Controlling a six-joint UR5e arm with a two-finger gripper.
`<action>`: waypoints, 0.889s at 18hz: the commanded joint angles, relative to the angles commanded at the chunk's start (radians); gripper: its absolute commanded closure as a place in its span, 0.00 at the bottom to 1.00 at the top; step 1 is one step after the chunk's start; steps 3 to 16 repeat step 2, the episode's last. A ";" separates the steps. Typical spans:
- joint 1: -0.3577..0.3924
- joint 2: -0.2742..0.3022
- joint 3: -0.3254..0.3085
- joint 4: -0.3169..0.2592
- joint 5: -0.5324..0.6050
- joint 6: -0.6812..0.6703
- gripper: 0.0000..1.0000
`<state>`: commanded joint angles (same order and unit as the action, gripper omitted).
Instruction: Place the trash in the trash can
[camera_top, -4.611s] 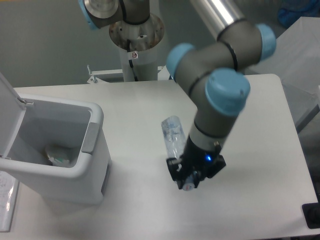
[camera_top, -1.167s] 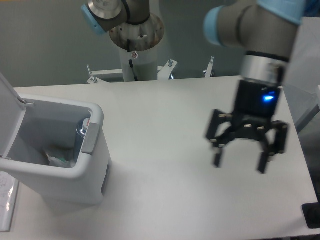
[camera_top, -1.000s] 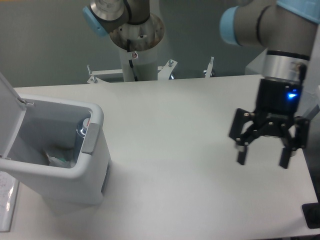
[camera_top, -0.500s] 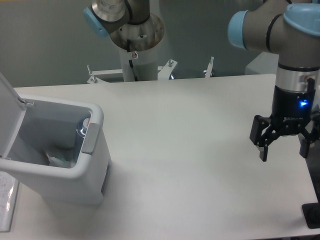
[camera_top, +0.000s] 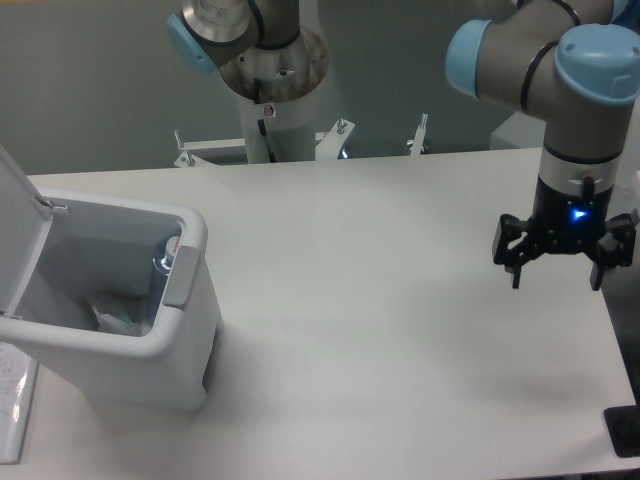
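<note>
Camera view: black two-finger gripper (camera_top: 556, 270) wide and empty above the white table (camera_top: 400, 330), well apart from the white boxy plastic bin (camera_top: 120, 300), lid up, clear bottle (camera_top: 163, 268) and crumpled wrapper (camera_top: 117, 318) inside, task seemingly complete.

- The trash can (camera_top: 190, 330) stands at the table's (camera_top: 380, 330) left, lid (camera_top: 15, 215) raised; the bottle (camera_top: 163, 268) leans inside its right wall; the wrapper (camera_top: 115, 318) lies on the bottom
- The gripper (camera_top: 557, 280) hangs over the table's right edge, fingers spread, empty
</note>
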<state>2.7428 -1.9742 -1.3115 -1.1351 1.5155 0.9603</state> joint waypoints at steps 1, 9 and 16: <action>0.000 0.002 0.000 0.000 0.000 0.000 0.00; 0.000 0.002 -0.002 0.000 0.000 0.000 0.00; 0.000 0.002 -0.002 0.000 0.000 0.000 0.00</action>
